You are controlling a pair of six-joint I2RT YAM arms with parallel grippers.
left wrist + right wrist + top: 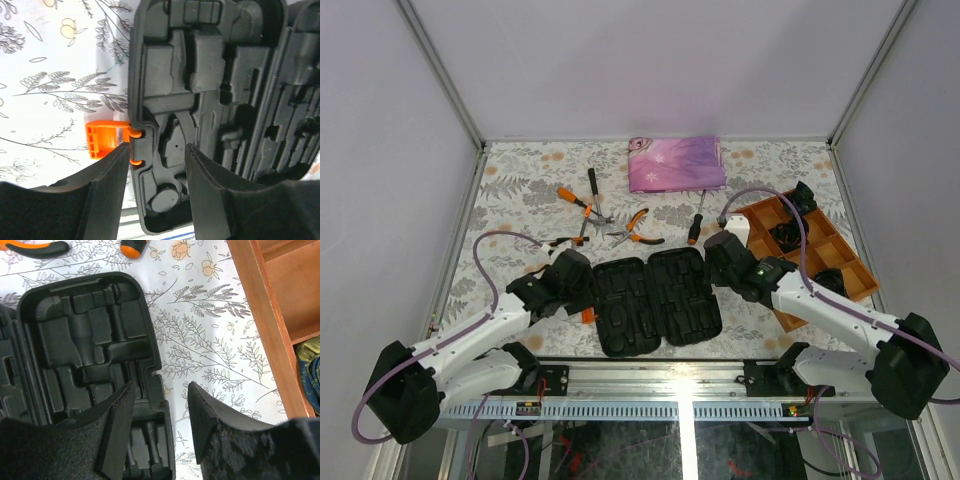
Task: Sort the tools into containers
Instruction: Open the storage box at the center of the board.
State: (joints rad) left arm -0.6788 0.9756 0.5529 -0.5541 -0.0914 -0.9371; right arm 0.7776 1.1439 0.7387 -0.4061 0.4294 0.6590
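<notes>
The black tool case [655,300] lies opened flat at the near middle of the table, its moulded slots bare. My left gripper [582,283] is open at the case's left rim [137,100], one finger outside by the orange latch [102,141], the other over the slots. My right gripper [720,262] is open over the case's right rim [155,355], clear of it on both sides. Beyond the case lie the tools: orange-handled pliers [575,200], a black-handled hammer [592,190], more pliers [635,228] and a screwdriver [696,225].
A folded pink-purple cloth [675,163] lies at the back. A wooden compartment tray [810,250] with black bundles stands at the right, its wall [260,315] close to my right gripper. Another small tool [565,241] lies just beyond my left gripper.
</notes>
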